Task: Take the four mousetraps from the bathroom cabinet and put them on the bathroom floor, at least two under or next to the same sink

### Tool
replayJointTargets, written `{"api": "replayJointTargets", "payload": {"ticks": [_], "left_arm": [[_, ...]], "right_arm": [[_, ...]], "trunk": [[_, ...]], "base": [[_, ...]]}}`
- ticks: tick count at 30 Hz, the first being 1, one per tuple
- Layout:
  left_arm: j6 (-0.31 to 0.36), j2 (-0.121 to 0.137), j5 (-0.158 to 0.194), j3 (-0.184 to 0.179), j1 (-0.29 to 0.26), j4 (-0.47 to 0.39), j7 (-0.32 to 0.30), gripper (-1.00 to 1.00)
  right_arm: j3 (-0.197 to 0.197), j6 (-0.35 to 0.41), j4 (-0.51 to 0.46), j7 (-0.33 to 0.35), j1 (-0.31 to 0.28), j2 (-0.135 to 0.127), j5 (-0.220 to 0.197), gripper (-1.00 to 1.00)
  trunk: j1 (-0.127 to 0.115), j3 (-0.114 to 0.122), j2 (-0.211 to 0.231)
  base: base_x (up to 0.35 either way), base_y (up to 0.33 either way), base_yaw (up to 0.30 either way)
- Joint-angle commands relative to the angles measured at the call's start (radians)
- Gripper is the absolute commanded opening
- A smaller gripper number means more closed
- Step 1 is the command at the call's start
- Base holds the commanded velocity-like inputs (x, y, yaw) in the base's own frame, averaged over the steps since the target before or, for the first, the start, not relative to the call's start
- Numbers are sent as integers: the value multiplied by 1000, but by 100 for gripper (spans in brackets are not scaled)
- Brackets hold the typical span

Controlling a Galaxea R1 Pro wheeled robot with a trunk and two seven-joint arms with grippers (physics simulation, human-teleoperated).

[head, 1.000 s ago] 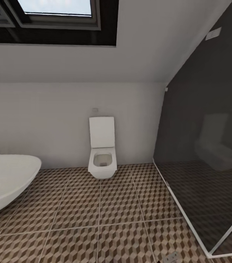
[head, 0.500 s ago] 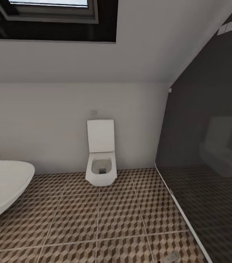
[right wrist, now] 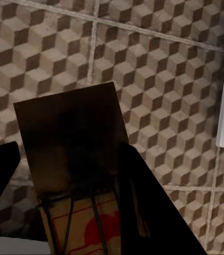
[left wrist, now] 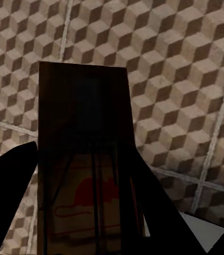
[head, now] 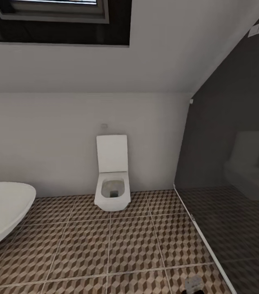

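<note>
1. In the left wrist view, the left gripper (left wrist: 85, 212) clamps a flat dark brown wooden mousetrap with a red mouse print (left wrist: 85, 159); its long axis runs out along the black fingers (left wrist: 11, 186).
2. The right gripper (right wrist: 69, 196) likewise holds a second brown mousetrap (right wrist: 72, 143), pointing straight ahead.
3. Both traps hang over the brown-and-beige cube-patterned tiled floor (head: 129, 241), neither arm nearer.
4. Farther off, a square white toilet (head: 112, 179) stands centre, a white oval bathtub (head: 1, 208) lower left.
5. Compared with the earlier frames, the view has shifted: the bathtub sits further left.

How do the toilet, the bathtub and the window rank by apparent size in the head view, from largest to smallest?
1. Window, cut off by the frame.
2. Bathtub, also cut off, so its rank against the window is unsure.
3. Toilet, smallest, fully visible.
</note>
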Motion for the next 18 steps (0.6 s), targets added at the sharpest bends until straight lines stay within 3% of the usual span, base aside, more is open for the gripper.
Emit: {"api": "replayJointTargets", "payload": {"ticks": [1, 4, 6, 8, 10, 15, 18], "left_arm": [[-4, 0, 10, -8, -11, 13, 6, -100], [25, 0, 9, -8, -72, 52, 4, -100], [83, 3, 8, -9, -121, 60, 0, -100], [156, 13, 9, -8, -181, 63, -4, -100], [255, 38, 13, -8, -291, 65, -27, -100], [403, 70, 14, -4, -437, 66, -69, -100], [436, 71, 14, -3, -487, 66, -78, -100]], "right_arm": [[6, 46, -35, -13, -9, 5, 4, -100], [6, 169, -151, -25, -48, 11, 0, -100], [3, 225, -184, -27, -92, 11, -20, -100], [-3, 272, -196, -28, -148, 11, -70, -100], [-9, 355, -198, -47, -240, 6, -148, -100], [-10, 429, -199, -69, -351, 4, -186, -100], [-11, 443, -199, -71, -404, 6, -190, -100]], "trunk": [[0, -1, -1], [0, -1, -1], [0, -1, -1], [0, -1, -1], [0, -1, -1], [0, -1, -1], [0, -1, -1]], "base": [[0, 0, 0], [0, 0, 0], [0, 0, 0], [0, 0, 0], [0, 0, 0], [0, 0, 0], [0, 0, 0]]}}
